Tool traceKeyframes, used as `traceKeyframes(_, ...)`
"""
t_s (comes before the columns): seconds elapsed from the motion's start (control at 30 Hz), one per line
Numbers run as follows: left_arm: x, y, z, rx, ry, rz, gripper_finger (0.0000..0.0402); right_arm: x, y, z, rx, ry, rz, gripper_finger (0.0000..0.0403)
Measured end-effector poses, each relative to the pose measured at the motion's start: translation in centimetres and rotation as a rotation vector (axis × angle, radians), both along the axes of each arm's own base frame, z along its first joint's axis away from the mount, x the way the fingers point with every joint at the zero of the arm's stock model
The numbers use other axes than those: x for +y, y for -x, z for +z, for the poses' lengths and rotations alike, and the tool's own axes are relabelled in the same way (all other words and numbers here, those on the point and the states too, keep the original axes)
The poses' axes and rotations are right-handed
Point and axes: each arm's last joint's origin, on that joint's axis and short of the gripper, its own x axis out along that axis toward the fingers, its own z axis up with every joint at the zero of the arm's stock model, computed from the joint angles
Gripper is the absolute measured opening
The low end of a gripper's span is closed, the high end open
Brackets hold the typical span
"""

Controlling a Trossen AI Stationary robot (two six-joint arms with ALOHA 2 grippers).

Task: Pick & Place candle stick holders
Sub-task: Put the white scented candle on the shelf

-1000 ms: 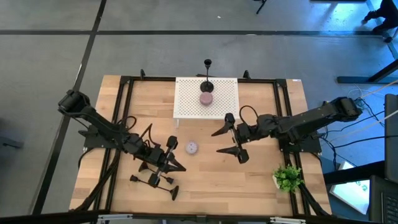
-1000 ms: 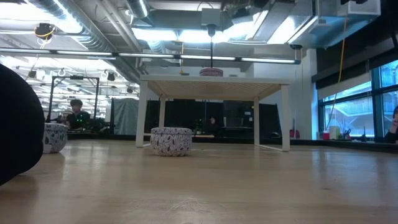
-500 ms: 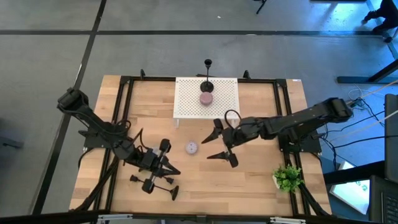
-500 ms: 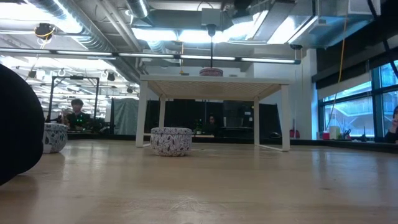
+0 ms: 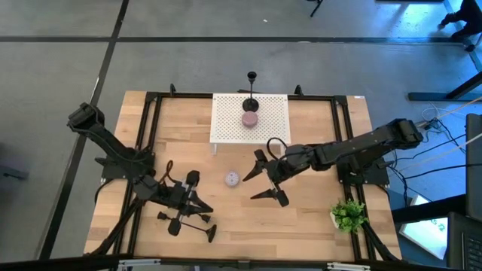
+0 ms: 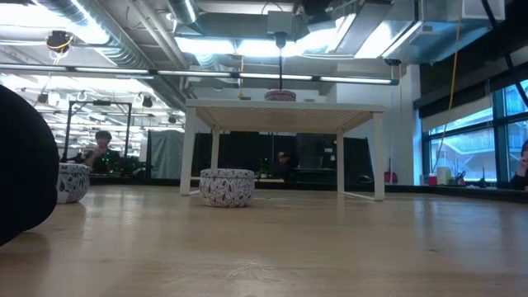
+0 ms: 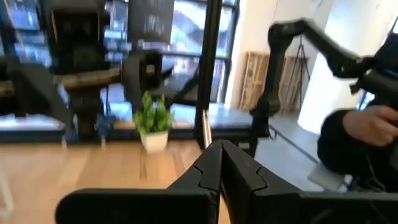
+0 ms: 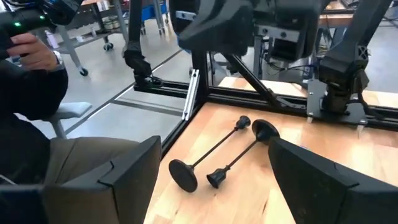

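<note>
Spanning most of the high view, the wooden table [image 5: 316, 143] carries a white perforated stand [image 5: 271, 120], where one candle stick holder [image 5: 251, 92] stands upright at the far edge; two more candle stick holders [image 8: 219, 154] lie flat side by side near the left front corner, stems nearly parallel, flared bases at opposite ends; stiff, light metal, probably slippery and prone to rolling, best pinched mid-stem; the right gripper [image 5: 260, 179] hovers mid-table, fingers spread, holding nothing; the left gripper [image 5: 197, 205], fingers together, sits just beside the lying pair.
</note>
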Motion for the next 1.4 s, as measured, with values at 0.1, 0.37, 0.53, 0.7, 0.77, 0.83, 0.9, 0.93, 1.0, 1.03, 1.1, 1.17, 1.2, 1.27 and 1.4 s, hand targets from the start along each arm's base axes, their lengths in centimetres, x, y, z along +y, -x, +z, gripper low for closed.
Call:
traceKeyframes(0.1, 0.3, 0.2, -0.4, 0.063, 0.012, 0.036, 0.0002, 0.3, 0.1, -0.1, 0.014, 0.005, 0.009, 0.03)
traceKeyframes(0.37, 0.7, 0.1, -1.9, 0.215, 0.02, 0.052, 0.0002, 0.5, 0.2, -0.2, 0.025, 0.005, 0.012, 0.03)
traceKeyframes(0.53, 0.7, 0.3, -2.8, 0.332, 0.048, -0.006, 0.0003, 0.4, 0.3, -0.6, 0.085, -0.017, 0.001, 0.03)
traceKeyframes(0.7, 1.0, 0.5, -3.3, 0.525, 0.047, 0.089, 0.0003, 0.4, 0.4, -1.0, 0.134, -0.022, -0.008, 0.03)
traceKeyframes(0.77, 1.1, 0.6, -4.0, 0.589, 0.026, 0.127, 0.0003, 0.4, 0.4, -1.0, 0.142, -0.036, -0.012, 0.03)
traceKeyframes(0.83, 1.0, 0.4, -4.2, 0.616, 0.024, 0.141, 0.0002, 0.3, 0.5, -1.2, 0.165, -0.038, -0.017, 0.03)
traceKeyframes(0.9, 1.0, 0.3, -4.4, 0.63, 0.02, 0.144, 0.0002, 0.2, 0.5, -1.2, 0.221, -0.024, -0.047, 0.03)
traceKeyframes(0.93, 1.0, 0.3, -4.5, 0.639, 0.019, 0.14, 0.0002, 0.1, 0.4, -1.2, 0.247, -0.017, -0.077, 0.03)
traceKeyframes(1.0, 1.1, 0.2, -4.5, 0.643, 0.024, 0.139, 0.0003, 0.0, 0.2, -1.3, 0.287, 0.01, -0.135, 0.03)
traceKeyframes(1.03, 1.2, 0.2, -4.5, 0.642, 0.027, 0.144, 0.0003, -0.1, 0.0, -1.5, 0.309, 0.023, -0.154, 0.03)
traceKeyframes(1.1, 1.3, 0.1, -4.5, 0.643, 0.027, 0.149, 0.0002, 0.1, -0.5, -1.9, 0.325, 0.031, -0.163, 0.03)
traceKeyframes(1.17, 1.3, 0.0, -4.5, 0.642, 0.029, 0.155, 0.0002, 0.2, -1.1, -2.2, 0.333, 0.034, -0.16, 0.03)
traceKeyframes(1.2, 1.4, 0.0, -4.5, 0.642, 0.03, 0.158, 0.0002, 0.4, -1.5, -2.4, 0.337, 0.035, -0.16, 0.03)
traceKeyframes(1.27, 1.5, -0.1, -4.5, 0.641, 0.033, 0.163, 0.0003, 0.6, -2.2, -3.0, 0.362, 0.043, -0.158, 0.03)
traceKeyframes(1.4, 1.6, -0.2, -4.5, 0.64, 0.035, 0.169, 0.0002, 1.1, -3.1, -4.1, 0.418, 0.088, -0.139, 0.03)
